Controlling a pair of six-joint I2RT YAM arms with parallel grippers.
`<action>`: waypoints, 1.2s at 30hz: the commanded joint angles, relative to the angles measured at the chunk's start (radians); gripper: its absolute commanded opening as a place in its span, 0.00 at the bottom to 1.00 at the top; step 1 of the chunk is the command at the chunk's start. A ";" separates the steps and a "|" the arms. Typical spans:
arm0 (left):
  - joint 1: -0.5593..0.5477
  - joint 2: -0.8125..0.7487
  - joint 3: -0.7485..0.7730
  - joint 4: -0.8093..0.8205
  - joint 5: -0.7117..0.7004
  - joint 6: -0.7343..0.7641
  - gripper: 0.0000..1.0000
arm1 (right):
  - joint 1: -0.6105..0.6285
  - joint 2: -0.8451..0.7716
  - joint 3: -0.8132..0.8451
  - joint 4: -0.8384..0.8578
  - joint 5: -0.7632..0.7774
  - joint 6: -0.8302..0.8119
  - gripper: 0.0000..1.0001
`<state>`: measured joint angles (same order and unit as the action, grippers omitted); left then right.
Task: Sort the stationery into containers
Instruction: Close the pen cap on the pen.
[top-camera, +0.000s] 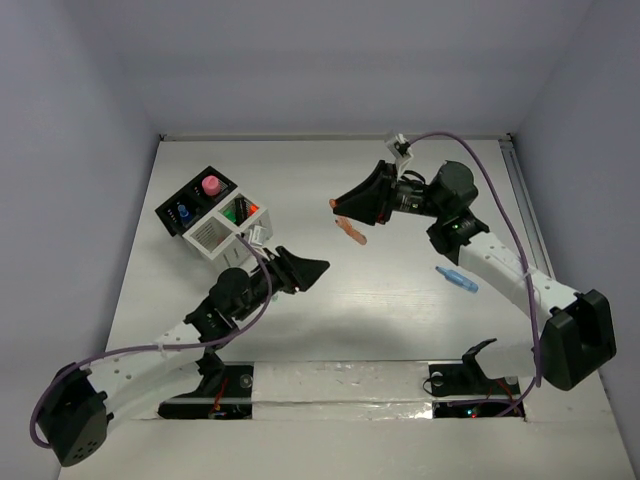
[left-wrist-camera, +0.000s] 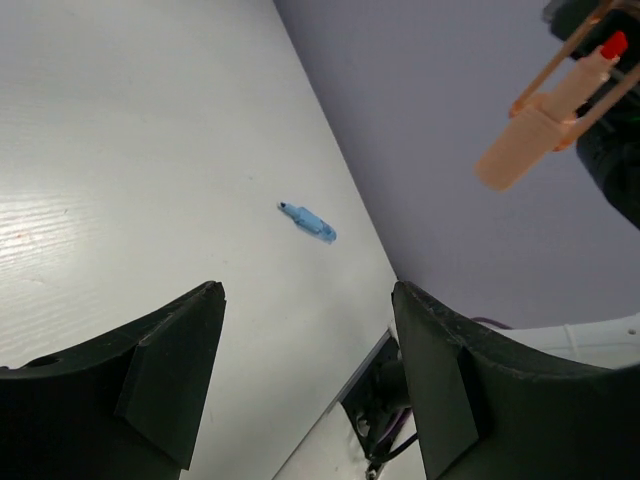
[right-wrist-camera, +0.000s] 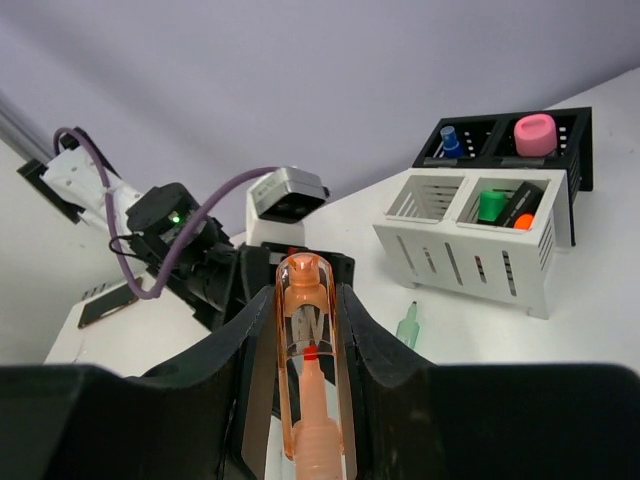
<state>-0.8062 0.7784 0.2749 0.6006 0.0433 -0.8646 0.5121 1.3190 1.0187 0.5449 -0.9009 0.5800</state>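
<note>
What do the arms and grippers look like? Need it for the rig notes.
The left arm and right arm both have white links with black joint housings. The left gripper and right gripper are matte black and wedge-shaped. A purple cable loops along each arm to a white camera block at the wrist. A green light glows on the right arm.

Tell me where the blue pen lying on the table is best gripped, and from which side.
Grip the blue pen across its thicker body, near the middle, coming straight down from above with the fingers crosswise to its length. It lies flat and alone on the table, so both long sides are free. One end narrows to a tip that would probably slip.
</note>
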 joint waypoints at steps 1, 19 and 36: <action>-0.004 -0.056 0.015 0.025 -0.020 0.025 0.65 | 0.009 -0.018 0.021 0.000 0.049 -0.016 0.00; -0.042 -0.013 0.015 0.261 -0.078 0.194 0.52 | 0.009 -0.014 -0.017 0.011 0.212 0.158 0.00; -0.275 0.249 0.125 0.399 -0.543 0.547 0.50 | 0.066 -0.107 -0.034 -0.270 0.755 0.133 0.00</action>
<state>-1.0595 0.9867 0.3355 0.8696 -0.3752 -0.4099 0.5591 1.2427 0.9825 0.2829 -0.2604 0.7227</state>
